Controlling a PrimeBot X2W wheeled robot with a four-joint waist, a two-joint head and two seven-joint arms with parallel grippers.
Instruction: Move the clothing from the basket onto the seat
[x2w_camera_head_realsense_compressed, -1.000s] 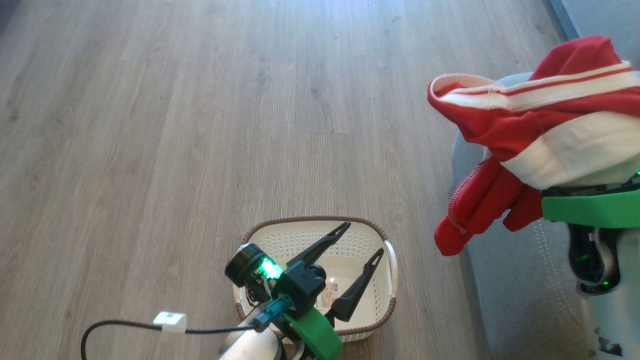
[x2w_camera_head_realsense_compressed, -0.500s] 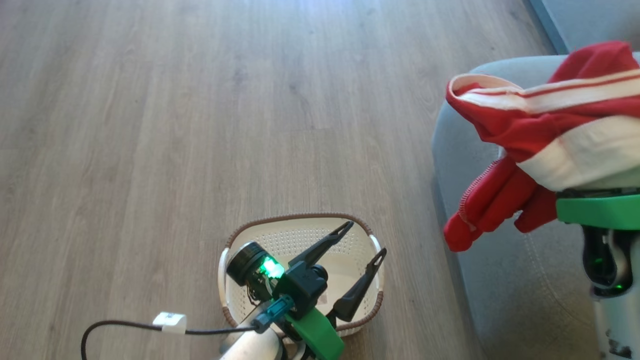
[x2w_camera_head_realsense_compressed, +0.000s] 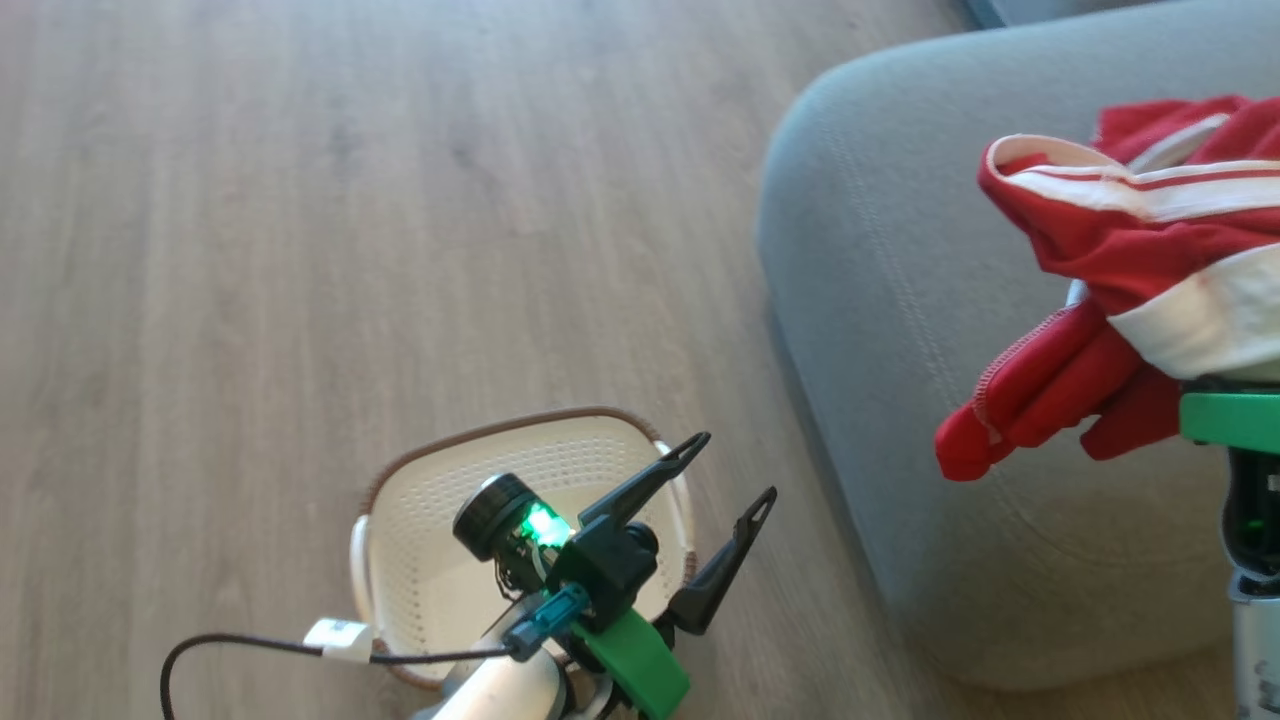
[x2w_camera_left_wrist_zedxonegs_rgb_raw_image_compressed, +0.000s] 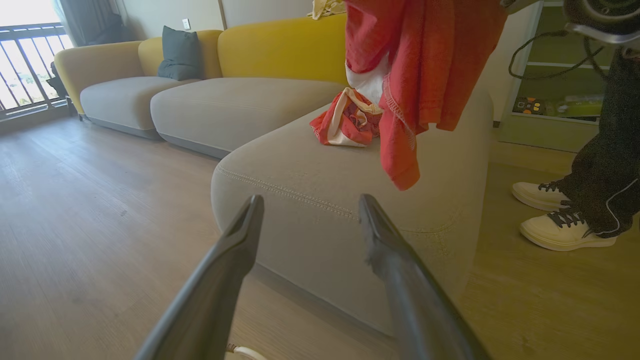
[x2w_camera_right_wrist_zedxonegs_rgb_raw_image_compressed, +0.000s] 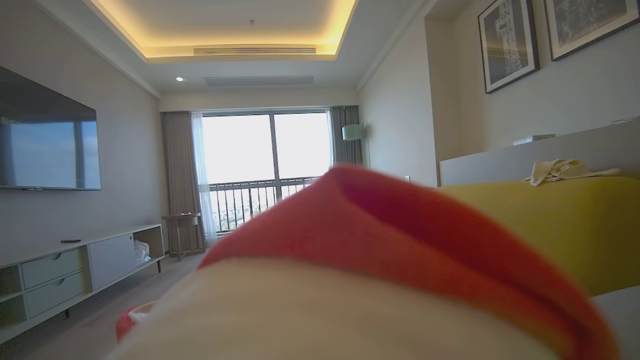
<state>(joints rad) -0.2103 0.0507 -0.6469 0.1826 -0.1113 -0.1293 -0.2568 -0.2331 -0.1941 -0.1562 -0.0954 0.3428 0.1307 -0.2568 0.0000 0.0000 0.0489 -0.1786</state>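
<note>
Rightward, the clothing (x2w_camera_head_realsense_compressed: 1100, 230) drapes over the right gripper (x2w_camera_head_realsense_compressed: 1235, 420) and hangs above the seat (x2w_camera_head_realsense_compressed: 900, 400). Its fingers are shut on the fabric. Left gripper (x2w_camera_head_realsense_compressed: 734, 465): fingers wide apart, holding nothing, above the basket (x2w_camera_head_realsense_compressed: 500, 425) on the near left floor (x2w_camera_head_realsense_compressed: 300, 250). A second red garment (x2w_camera_left_wrist_zedxonegs_rgb_raw_image_compressed: 345, 122) lies on the seat, farther back.

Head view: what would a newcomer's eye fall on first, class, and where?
The bright red clothing with white bands hangs at the right, above the grey seat. Lower down, the left gripper stands open by the cream basket on the floor.
</note>
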